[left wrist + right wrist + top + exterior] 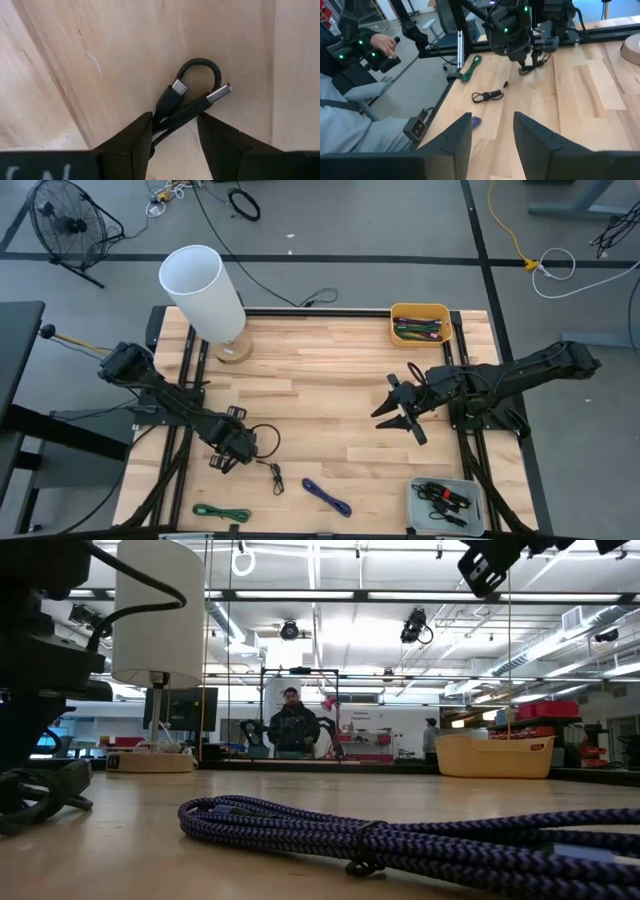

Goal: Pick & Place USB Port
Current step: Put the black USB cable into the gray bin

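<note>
Left tool [232, 448] sits low over the tabletop [320, 400] near its front-left part, fingers spread. In the left wrist view the black cable [187, 102] lies on the wood between the two fingers [132, 142], its two plug ends and a small loop showing just past the fingertips. Fingers flank the cable; no pinch on it that I can see, though contact with one finger is hard to rule out from this angle.

Another black cable in the high view [272, 472] lies bundled just beside the left tool, toward the front edge.

Right tool [400, 412] hangs above the tabletop right of centre, fingers apart, nothing between them. Right wrist view looks across the wood at the left arm [512, 27] and the cables.

Other items:
- Purple cable [327, 497] near the front edge, right of the black ones; it fills the foreground of the low view [400, 835].
- Green cable [220, 511] at the front-left corner.
- Yellow bin [420, 325] at the back right, holding coloured cables.
- Grey tray [420, 498] at the front right, with dark cables in it.
- Lamp [208, 295] with white shade at the back left.

A person [292, 726] sits beyond the table, in the low view.
</note>
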{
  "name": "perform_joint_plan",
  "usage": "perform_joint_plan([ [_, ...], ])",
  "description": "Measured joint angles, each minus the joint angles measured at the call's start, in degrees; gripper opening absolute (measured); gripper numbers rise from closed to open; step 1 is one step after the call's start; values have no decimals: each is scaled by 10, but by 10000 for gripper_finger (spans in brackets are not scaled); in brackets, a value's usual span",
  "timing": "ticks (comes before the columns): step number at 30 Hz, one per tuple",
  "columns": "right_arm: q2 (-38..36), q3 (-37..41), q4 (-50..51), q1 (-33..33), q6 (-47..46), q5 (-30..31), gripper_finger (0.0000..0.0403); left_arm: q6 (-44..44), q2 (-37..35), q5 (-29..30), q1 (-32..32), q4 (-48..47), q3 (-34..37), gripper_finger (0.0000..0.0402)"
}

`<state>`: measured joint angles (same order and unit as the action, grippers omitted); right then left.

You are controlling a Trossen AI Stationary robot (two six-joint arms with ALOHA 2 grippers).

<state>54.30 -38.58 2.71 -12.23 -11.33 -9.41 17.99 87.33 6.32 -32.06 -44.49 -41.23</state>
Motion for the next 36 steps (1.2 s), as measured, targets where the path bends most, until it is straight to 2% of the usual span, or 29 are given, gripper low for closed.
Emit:
perform_joint_plan([
  [4,0,17,-10,0,-2,0,144,11,0,1,0,3,0,150],
  [6,0,28,-24,0,-3,0,144,18,0,0,0,4,0,121],
  [10,0,40,-36,0,-4,0,144,27,1,2,1,8,0,26],
  [13,0,41,-36,0,-4,0,144,55,0,23,0,7,-4,21],
  [20,0,41,-39,0,-18,0,144,95,2,172,1,12,-76,17],
  [24,0,41,-43,0,-29,3,144,46,1,301,2,23,-154,17],
  [29,0,41,-45,0,-39,51,144,21,0,454,14,84,-254,17],
  [31,0,41,-49,0,-27,70,144,-6,0,460,27,132,-281,17],
  [32,0,41,-52,0,-18,77,144,-38,0,444,35,166,-289,17],
  [36,0,41,-80,0,14,96,144,-157,0,314,69,339,-298,17],
])
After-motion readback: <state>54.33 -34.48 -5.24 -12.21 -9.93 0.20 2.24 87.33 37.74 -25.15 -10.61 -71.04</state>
